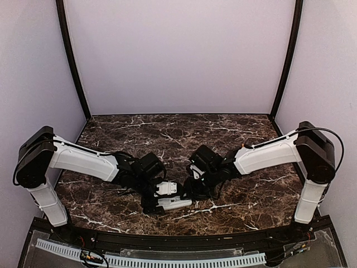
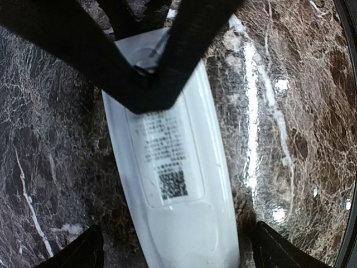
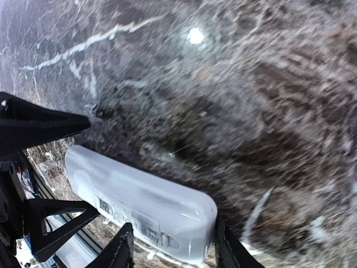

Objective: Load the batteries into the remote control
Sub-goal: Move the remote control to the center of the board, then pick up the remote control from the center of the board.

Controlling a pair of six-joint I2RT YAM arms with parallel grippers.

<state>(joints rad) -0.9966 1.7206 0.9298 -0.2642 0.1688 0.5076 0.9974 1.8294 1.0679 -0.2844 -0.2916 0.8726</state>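
Note:
The remote control (image 1: pixel 175 203) is a white bar low over the dark marble table, between the two arms. In the left wrist view it (image 2: pixel 173 184) shows its back face with a printed label and a code square. My left gripper (image 2: pixel 181 252) is open, its fingertips (image 2: pixel 83 252) wide apart on either side of the remote's near end; it is at the remote's left end in the top view (image 1: pixel 158 201). My right gripper (image 3: pixel 170 248) is part open around the remote's other end (image 3: pixel 167 209), at the right in the top view (image 1: pixel 191 194). No batteries show in any view.
The marble table (image 1: pixel 178 134) is walled by pale panels at the back and sides, with black posts (image 1: pixel 72 61) at the back corners. A white slotted strip (image 1: pixel 167 260) runs along the near edge below the arm bases.

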